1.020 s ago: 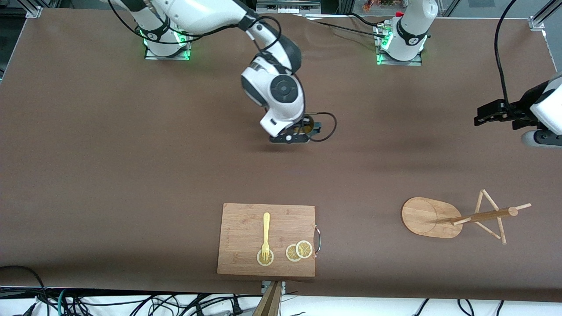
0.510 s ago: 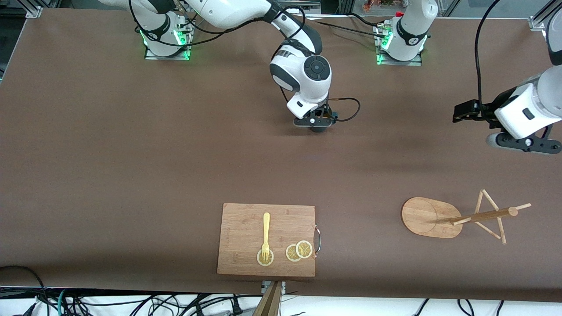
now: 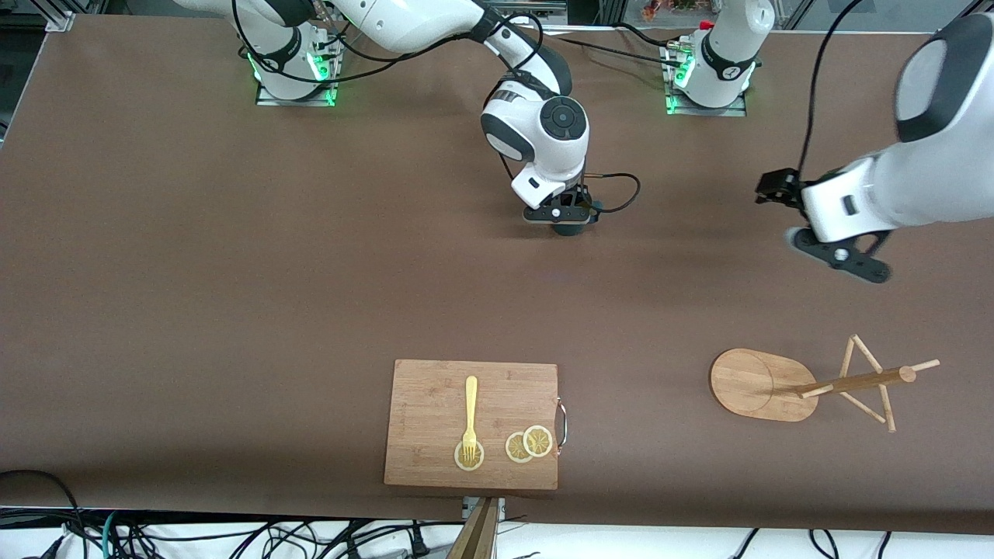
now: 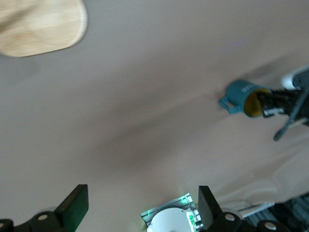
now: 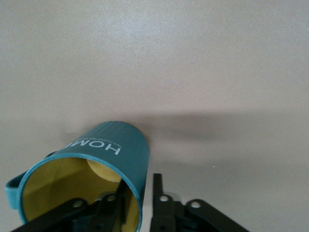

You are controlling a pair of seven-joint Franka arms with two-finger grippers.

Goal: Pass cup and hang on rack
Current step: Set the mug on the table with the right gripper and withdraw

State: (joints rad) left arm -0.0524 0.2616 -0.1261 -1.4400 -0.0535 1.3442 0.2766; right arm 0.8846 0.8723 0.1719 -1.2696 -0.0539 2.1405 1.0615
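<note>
Overhead, the right end effector (image 3: 565, 221) sits low over the desk (image 3: 233, 272) near the middle, the cup (image 3: 573, 227) under it; the rack (image 3: 815, 384) lies toward the left arm's end, nearer the camera, beside a board (image 3: 435, 404); the left end effector (image 3: 776, 189) hangs above the desk.

At the left wrist, the fingers (image 4: 72, 208) stand wide; the cup (image 4: 244, 96) is far off.

At the right wrist, one finger (image 5: 157, 193) is outside the cup (image 5: 96, 164) wall, another inside; whether they clamp it I cannot tell.
</note>
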